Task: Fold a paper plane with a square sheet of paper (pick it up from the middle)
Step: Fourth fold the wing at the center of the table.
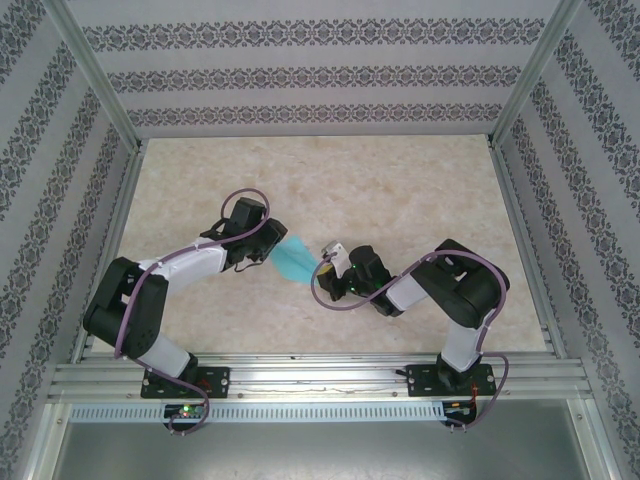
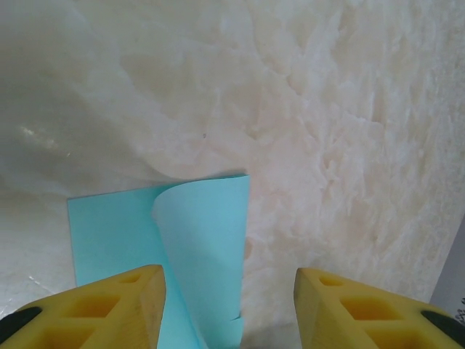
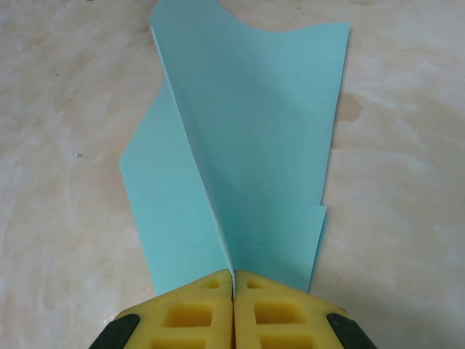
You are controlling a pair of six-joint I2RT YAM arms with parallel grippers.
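Blue sheet, partly folded, pinched near table centre.
Top view: sheet is seen between left gripper and right gripper. Left wrist: jaws are set apart, sheet beneath. Right wrist: jaws are clamped together on its raised crease.

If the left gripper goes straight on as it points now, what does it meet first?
Probably the curled flap of the thin turquoise-blue paper sheet, just ahead of the open left gripper; depth is unclear.

No legible text, label, brand or number on anything
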